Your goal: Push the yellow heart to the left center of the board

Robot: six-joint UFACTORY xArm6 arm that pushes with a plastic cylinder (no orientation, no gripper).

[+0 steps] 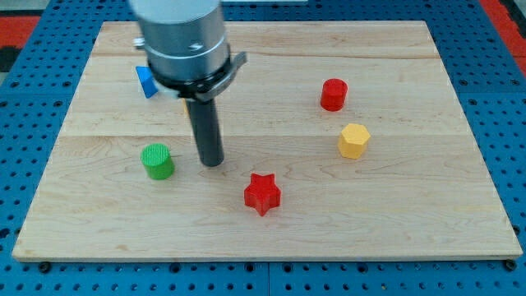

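My tip (pixel 212 163) rests on the wooden board (pixel 271 238), left of centre. A small sliver of yellow (pixel 186 104) shows just left of the rod, under the arm's grey body. Most of it is hidden and I cannot make out its shape. No yellow heart shows in full. The green cylinder (pixel 157 161) stands just left of my tip. The red star (pixel 262 194) lies below and to the right of my tip.
A blue block (pixel 146 81) sits at the upper left, partly hidden behind the arm. A red cylinder (pixel 334 94) and a yellow hexagon (pixel 353 141) stand on the right half. A blue pegboard (pixel 25 99) surrounds the board.
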